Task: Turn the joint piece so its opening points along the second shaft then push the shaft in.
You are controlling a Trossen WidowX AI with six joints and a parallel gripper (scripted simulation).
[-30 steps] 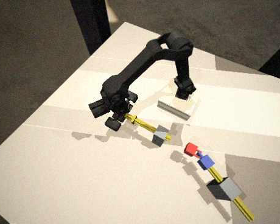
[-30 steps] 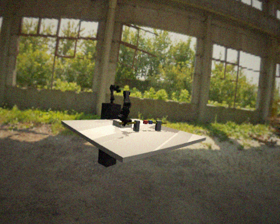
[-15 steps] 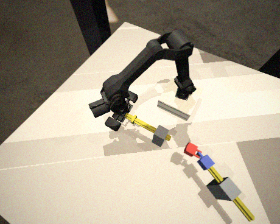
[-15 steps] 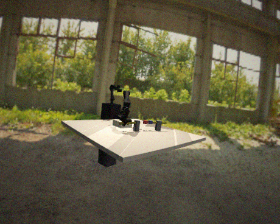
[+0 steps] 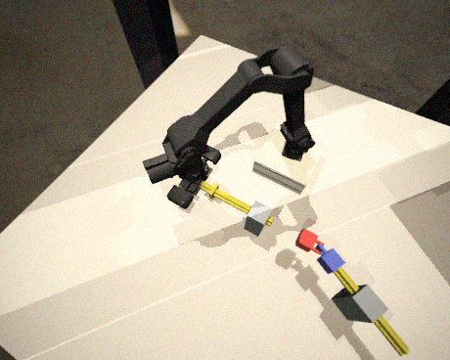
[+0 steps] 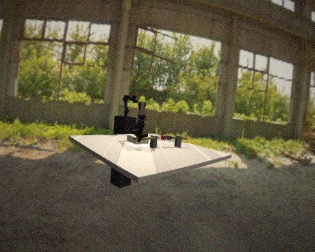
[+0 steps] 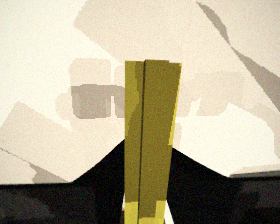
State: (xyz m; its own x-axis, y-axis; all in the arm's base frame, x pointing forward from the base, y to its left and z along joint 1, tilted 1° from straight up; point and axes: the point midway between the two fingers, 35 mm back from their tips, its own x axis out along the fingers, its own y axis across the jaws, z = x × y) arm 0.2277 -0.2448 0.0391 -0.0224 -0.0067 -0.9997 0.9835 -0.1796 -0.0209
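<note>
Gripper (image 5: pixel 195 182) (image 6: pixel 138 138) (image 7: pixel 141 144) clamped on 1 yellow shaft (image 5: pixel 234 201) (image 6: pixel 147 137) (image 7: pixel 153 110).

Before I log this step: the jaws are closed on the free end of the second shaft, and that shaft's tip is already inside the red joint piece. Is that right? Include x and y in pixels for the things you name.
Not quite: the top view shows the tip of the second shaft (image 5: pixel 232 200) (image 7: pixel 153 130) sticking out past its block (image 5: pixel 260 213), with a gap before the red joint piece (image 5: pixel 307 240). The rest stands.
</note>
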